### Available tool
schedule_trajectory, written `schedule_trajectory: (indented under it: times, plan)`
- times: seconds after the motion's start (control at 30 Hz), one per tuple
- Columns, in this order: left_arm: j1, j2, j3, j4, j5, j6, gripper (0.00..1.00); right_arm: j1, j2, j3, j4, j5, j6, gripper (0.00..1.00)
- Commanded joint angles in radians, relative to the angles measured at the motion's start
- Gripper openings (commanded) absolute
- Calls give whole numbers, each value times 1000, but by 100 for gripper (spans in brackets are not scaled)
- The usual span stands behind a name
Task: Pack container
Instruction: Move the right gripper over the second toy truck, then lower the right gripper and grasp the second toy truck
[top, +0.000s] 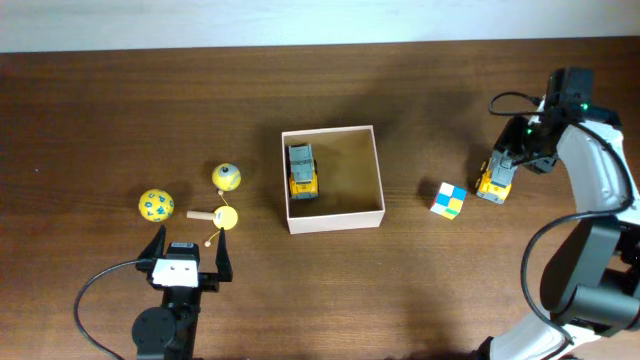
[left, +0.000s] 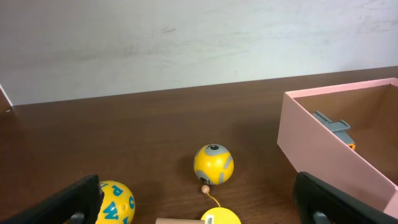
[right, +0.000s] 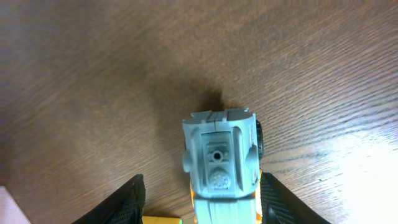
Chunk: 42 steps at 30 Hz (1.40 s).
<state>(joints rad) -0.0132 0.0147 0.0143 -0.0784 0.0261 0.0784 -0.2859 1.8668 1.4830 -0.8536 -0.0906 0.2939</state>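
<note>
The container (top: 334, 222) is a square white box with a tan inside at the table's middle; a yellow-and-grey toy truck (top: 303, 170) lies in its left half. In the left wrist view its wall (left: 323, 149) looks pinkish. My right gripper (top: 497, 172) is open at the far right, its fingers (right: 202, 202) on either side of a second yellow-and-grey truck (right: 221, 155) standing on the table. My left gripper (top: 190, 258) is open and empty near the front left, its fingers (left: 202, 205) wide apart.
A yellow ball with blue letters (top: 155, 205), a yellow-and-grey ball (top: 226, 177) and a wooden stick with a yellow disc (top: 227, 217) lie just ahead of the left gripper. A small colour cube (top: 448, 199) sits between the box and the right truck.
</note>
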Motion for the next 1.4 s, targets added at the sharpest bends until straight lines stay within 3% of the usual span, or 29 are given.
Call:
schedule_trajectory:
  times: [0.0,0.13,0.3,0.83,1.37]
  plan:
    - [-4,-10,-6,-2,-3,5,99,-2,-16,7,-13,-2,-18,54]
    - [-4,-10,-6,-2,-3,5,99,-2,-14,0,-21,29,-18,55]
    - [-4,-10,-6,-2,-3,5,99,-2,-13,-4,-31,77,-18,66]
    - [-4,-10,-6,-2,-3,5,99,27,66,-12,-29,73,-167,78]
    - [-4,-10,-6,-2,-3,5,99,49,135,-14,-9,93,-194,79]
